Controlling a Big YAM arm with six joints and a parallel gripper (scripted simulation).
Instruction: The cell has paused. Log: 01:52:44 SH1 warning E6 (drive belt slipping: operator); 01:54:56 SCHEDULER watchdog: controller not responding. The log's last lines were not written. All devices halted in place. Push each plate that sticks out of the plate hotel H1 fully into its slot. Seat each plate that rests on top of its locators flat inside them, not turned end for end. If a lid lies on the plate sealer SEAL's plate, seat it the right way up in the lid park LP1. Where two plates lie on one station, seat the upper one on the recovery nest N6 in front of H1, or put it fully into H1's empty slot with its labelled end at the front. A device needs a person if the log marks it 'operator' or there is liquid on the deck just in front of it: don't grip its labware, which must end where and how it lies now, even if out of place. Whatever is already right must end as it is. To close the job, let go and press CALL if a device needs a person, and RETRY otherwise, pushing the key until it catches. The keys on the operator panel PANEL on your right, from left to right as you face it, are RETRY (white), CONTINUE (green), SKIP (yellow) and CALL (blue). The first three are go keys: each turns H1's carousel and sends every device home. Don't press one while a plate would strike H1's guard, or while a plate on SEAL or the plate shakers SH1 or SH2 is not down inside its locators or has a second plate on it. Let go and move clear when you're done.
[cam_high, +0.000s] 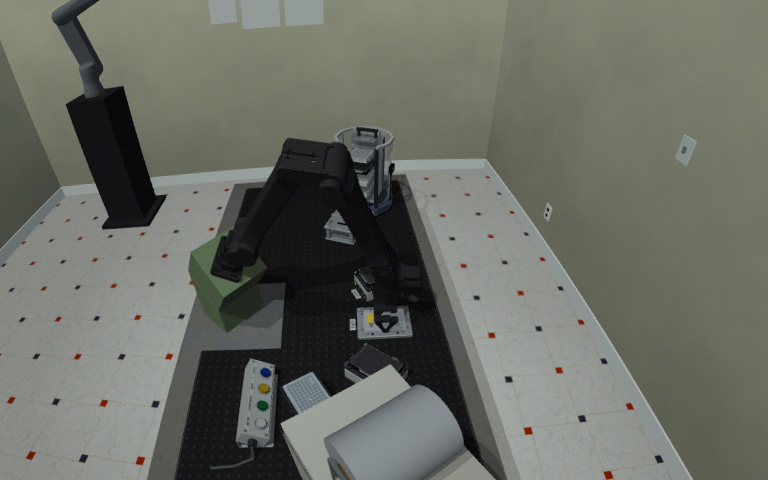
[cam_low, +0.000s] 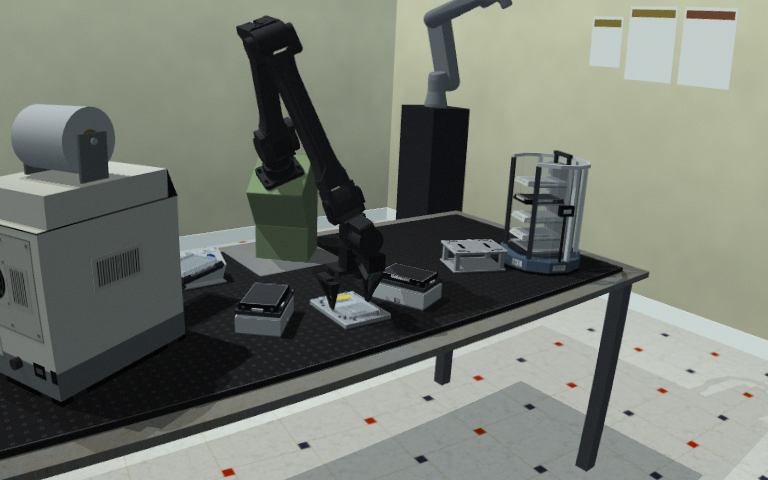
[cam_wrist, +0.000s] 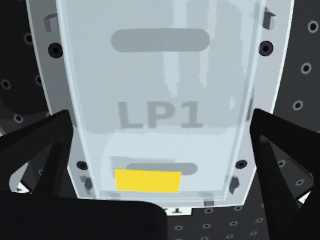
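A clear lid (cam_wrist: 156, 94) with a yellow tag (cam_wrist: 148, 180) lies flat inside the lid park LP1 (cam_high: 384, 333); the letters LP1 show through it. My gripper (cam_wrist: 161, 119) is open, its fingers standing wide on either side of the lid's near end and not touching it. It also shows in the side view (cam_low: 349, 289) just above LP1 (cam_low: 350, 309). Two shakers each carry a dark plate, one (cam_low: 263, 308) left of LP1 and one (cam_low: 407, 285) right of it. The plate hotel H1 (cam_low: 544, 212) stands at the table's far end, with the empty recovery nest N6 (cam_low: 473, 254) in front of it.
The sealer SEAL (cam_low: 84, 249) with its roll stands at the near end, a white well plate (cam_high: 305, 391) beside it. The panel (cam_high: 256, 402) shows blue, yellow, green and white keys. A green pedestal (cam_high: 226, 280) holds my arm's base. A grey arm on a black column (cam_high: 110, 147) stands off the table.
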